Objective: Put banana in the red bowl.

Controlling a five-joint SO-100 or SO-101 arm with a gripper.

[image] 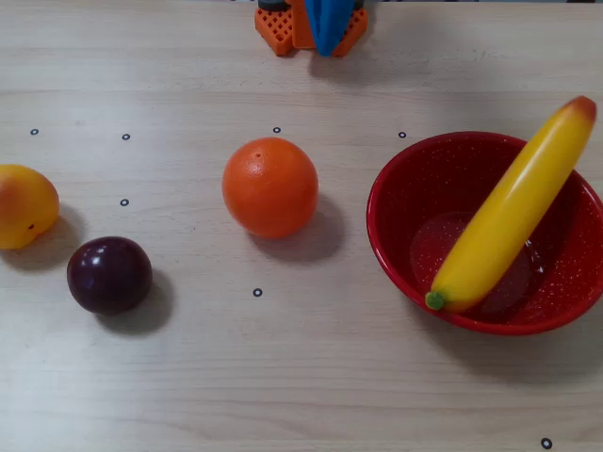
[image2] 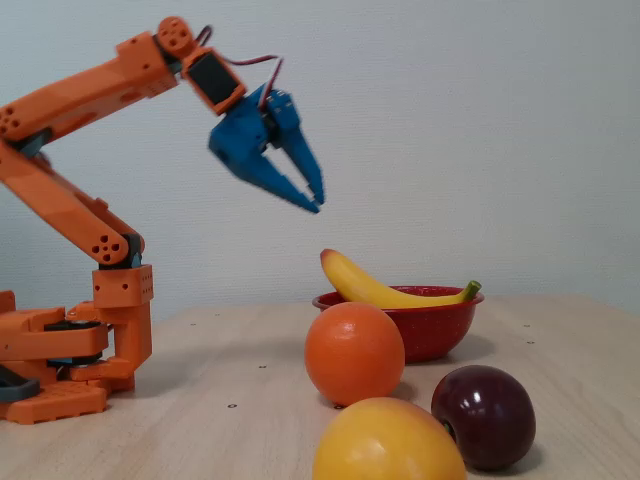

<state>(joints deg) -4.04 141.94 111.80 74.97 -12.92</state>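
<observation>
The banana [image: 510, 214] lies across the red bowl [image: 405, 247] (one end overhanging the rim); the end effector [image2: 315, 203] hangs empty, nearly closed.

Banana [image2: 375, 288] lies across red bowl [image2: 425, 325], brown end poking out left. Blue gripper [image2: 314, 203] hangs high, empty, tips nearly together. Orange [image2: 354, 352], plum [image2: 484, 416], yellow fruit [image2: 385, 442] in front.
</observation>
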